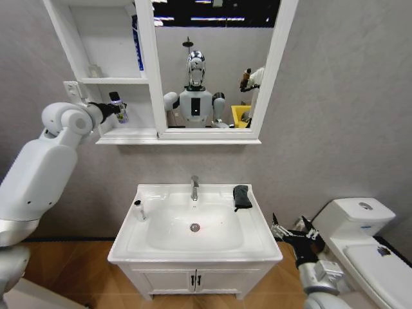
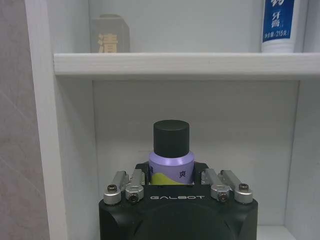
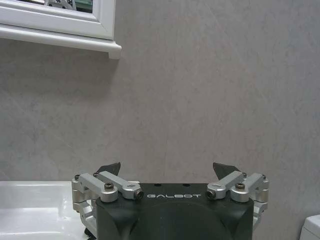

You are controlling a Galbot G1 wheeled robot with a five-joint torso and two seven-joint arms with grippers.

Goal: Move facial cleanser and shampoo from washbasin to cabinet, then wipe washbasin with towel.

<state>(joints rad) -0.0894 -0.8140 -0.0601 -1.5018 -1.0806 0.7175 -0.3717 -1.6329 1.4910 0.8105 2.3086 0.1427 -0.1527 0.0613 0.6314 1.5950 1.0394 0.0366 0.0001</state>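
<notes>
Left tool [image 1: 114, 107] is raised into the lower open compartment of the cabinet [image 1: 103, 80], opening around a purple bottle [image 1: 118, 108] with a black cap; in the left wrist view the same bottle [image 2: 171, 159] stands upright between the tool's linkages, its yellow-and-purple label partly hidden by the tool body [image 2: 178, 216]; whether its base touches the shelf cannot be told. On the shelf above stand a small pale translucent container [image 2: 110, 34] at one side and a white tube with blue lettering [image 2: 279, 25] at the other; the head view shows that tube [image 1: 137, 44] against the mirror frame.

Right tool [image 1: 291, 232] is held low, beside the right edge of the washbasin [image 1: 257, 241] and near the white toilet [image 1: 360, 241]; its fingers [image 3: 111, 168] are spread wide and hold nothing; the right wrist view faces grey wall, with a corner of the mirror frame [image 3: 75, 30] and a corner of the washbasin [image 3: 30, 210].

On the washbasin rim: a small white bottle with dark cap [image 1: 138, 210] stands upright at the left rear, apart from the chrome tap [image 1: 194, 187]; the towel [image 1: 241, 196], dark and folded, lies at the right rear, right of the tap. The bowl is bare apart from its drain [image 1: 195, 227]. The mirror [image 1: 212, 64] reflects the robot.
</notes>
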